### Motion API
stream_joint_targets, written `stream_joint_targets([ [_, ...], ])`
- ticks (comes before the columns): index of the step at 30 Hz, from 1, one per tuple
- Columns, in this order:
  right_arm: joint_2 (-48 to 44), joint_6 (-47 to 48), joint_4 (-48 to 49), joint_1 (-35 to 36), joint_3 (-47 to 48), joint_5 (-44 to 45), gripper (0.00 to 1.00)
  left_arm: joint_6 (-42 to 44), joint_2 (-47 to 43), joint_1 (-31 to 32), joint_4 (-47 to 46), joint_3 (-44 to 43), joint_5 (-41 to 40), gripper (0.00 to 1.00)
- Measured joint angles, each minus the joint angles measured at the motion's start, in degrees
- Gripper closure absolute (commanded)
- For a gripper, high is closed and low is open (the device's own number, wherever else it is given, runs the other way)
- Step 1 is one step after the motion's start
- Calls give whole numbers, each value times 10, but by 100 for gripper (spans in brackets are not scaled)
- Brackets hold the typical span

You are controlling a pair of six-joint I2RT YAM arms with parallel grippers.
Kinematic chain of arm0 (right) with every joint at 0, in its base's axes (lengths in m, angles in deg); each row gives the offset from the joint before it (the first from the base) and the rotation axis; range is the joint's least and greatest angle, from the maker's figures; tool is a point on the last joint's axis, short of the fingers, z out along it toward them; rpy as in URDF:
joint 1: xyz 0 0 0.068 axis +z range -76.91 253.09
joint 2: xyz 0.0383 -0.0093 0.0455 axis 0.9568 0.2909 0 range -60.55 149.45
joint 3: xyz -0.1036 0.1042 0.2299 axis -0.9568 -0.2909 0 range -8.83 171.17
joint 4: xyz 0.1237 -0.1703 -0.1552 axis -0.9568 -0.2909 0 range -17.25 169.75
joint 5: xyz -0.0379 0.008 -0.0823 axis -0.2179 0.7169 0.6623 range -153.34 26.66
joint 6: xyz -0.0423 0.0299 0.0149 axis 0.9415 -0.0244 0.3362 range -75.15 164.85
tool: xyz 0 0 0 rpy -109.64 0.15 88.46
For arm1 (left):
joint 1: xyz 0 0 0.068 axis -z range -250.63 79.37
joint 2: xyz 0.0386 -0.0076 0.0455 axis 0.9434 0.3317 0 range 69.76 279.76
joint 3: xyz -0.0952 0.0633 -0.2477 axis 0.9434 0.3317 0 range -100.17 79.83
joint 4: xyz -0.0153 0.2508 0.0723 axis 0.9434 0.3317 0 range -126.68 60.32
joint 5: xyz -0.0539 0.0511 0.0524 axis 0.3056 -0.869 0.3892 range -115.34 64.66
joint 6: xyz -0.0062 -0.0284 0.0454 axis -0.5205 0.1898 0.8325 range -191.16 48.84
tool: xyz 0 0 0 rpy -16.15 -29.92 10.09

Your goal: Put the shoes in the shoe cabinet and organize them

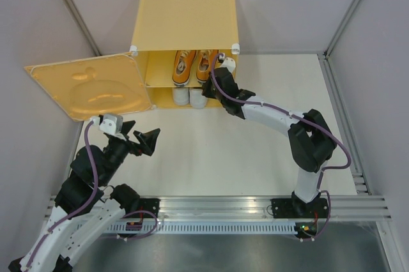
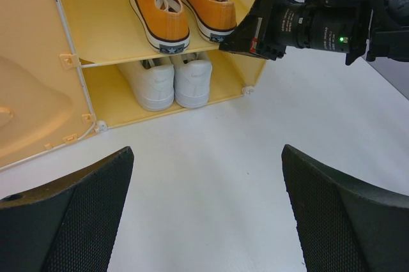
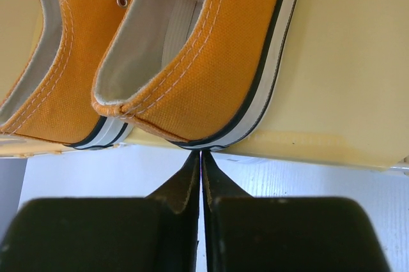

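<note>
The yellow shoe cabinet stands at the back with its door swung open to the left. Two orange shoes sit side by side on the inner shelf, heels outward. The white pair sits below them on the cabinet floor. My right gripper is shut with nothing between its fingers, and its tips sit against the heel of the right orange shoe. My left gripper hangs open over bare table, in front of the door.
The open door juts over the table's left side, close to my left arm. The right arm reaches across the white tabletop to the cabinet. Grey walls enclose the table on three sides.
</note>
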Motion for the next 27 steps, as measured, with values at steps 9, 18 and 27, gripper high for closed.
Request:
stream_joint_targets([
  [9,4,-5,-1,-2,9,-16,81,0,0,0,0,0,2,0],
  [18,-10,-6,2,-5,-4,-27,72,0,0,0,0,0,2,0],
  [27,-69,-6,4,3,-31,-43,68,0,0,0,0,0,-2,0],
])
